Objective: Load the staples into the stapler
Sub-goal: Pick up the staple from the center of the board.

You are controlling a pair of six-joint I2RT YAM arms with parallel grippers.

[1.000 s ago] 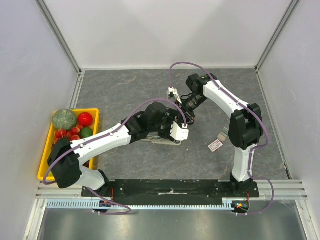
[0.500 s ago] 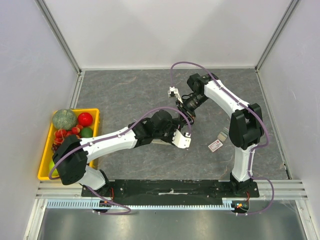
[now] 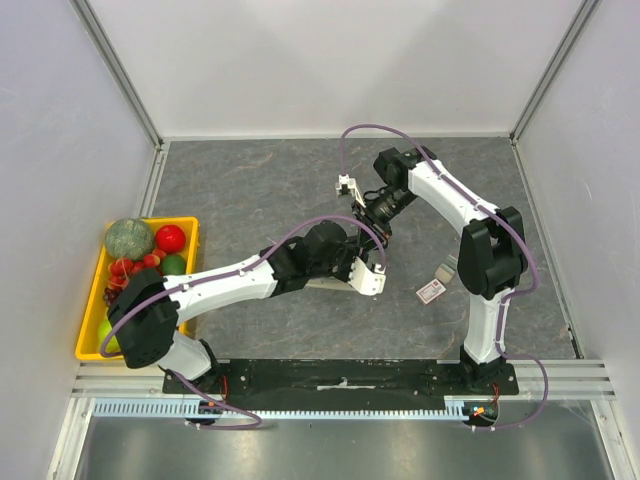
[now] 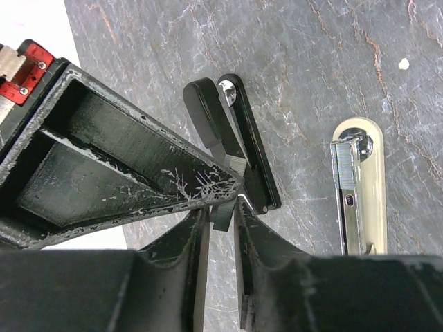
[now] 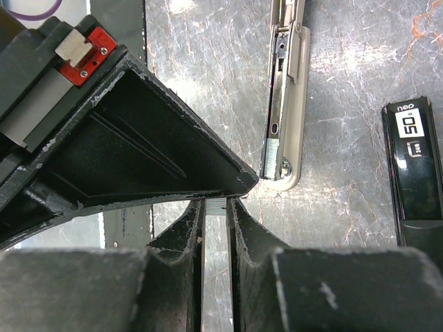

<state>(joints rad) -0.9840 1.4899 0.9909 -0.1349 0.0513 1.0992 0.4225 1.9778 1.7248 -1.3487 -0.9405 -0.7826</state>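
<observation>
A short grey strip of staples (image 4: 225, 216) (image 5: 216, 206) hangs above the table with both grippers on it. My left gripper (image 4: 223, 207) (image 3: 370, 262) is shut on one end and my right gripper (image 5: 216, 202) (image 3: 379, 232) on the other, tip to tip at mid-table. The stapler lies open on the dark tabletop below. This cream stapler, with a metal channel (image 4: 356, 187) (image 5: 284, 104), sits beside a separate black one (image 4: 235, 138) (image 5: 415, 166). The white and red staples box (image 3: 430, 291) rests to the right, apart from both grippers. In the top view the left arm hides most of the stapler.
A yellow basket (image 3: 85, 335) of fruit and vegetables stands at the left edge. A small pale object (image 3: 445, 268) lies just behind the box. White walls close in the table on three sides. The right arm's elbow (image 3: 490, 255) stands beside the box.
My left arm has come down a little. Its jaws, wide open a second ago, have closed on the strip the right gripper holds. The right arm has stayed put.
</observation>
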